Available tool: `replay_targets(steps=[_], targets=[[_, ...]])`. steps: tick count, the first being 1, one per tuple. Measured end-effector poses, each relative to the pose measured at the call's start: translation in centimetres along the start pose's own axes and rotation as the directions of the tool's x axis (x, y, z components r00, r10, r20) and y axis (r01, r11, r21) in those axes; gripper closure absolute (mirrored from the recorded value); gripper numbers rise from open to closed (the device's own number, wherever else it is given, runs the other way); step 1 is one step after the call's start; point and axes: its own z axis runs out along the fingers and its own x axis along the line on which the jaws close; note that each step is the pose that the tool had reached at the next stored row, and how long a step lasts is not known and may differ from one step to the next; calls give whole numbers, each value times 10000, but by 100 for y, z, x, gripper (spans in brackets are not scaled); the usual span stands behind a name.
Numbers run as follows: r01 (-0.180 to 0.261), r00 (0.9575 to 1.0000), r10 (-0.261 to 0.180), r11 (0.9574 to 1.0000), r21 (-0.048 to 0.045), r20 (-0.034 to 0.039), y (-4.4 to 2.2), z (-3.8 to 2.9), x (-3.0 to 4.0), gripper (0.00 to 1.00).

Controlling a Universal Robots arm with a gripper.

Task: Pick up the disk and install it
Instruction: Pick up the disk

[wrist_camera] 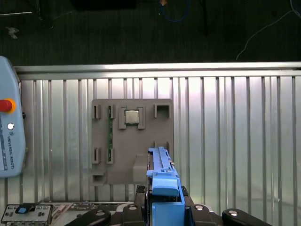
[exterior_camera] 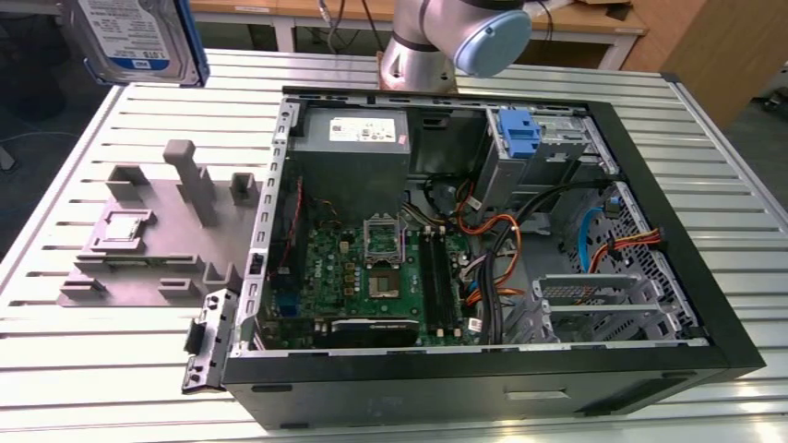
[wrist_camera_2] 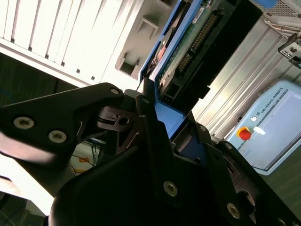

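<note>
The disk [exterior_camera: 129,37], a silver drive with a blue-and-white label and blue rails, hangs high above the table's far corner at the exterior view's left. In the second wrist view my gripper [wrist_camera_2: 162,110] is shut on the disk [wrist_camera_2: 197,42], whose green circuit board and blue rail stick out past the black fingers [wrist_camera_2: 113,96]. In the first wrist view the disk's blue rail [wrist_camera: 162,174] stands edge-on above the gripper [wrist_camera: 164,209], over the grey fixture. The open computer case [exterior_camera: 493,369] lies on the table, apart from the disk, toward the exterior view's right.
A grey fixture plate [exterior_camera: 173,231] with upright posts sits beside the case and holds a small chip [wrist_camera: 131,117]. A blue caddy [exterior_camera: 521,138] stands in the case's drive bay. Cables cross the case. A teach pendant [wrist_camera: 9,132] lies on the slatted table [exterior_camera: 99,351].
</note>
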Motion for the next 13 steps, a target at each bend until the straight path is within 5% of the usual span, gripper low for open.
replay_targets(steps=[13], targets=[[-1, 10000, 1, 10000, 0, 0, -199, 2, -6, 63]])
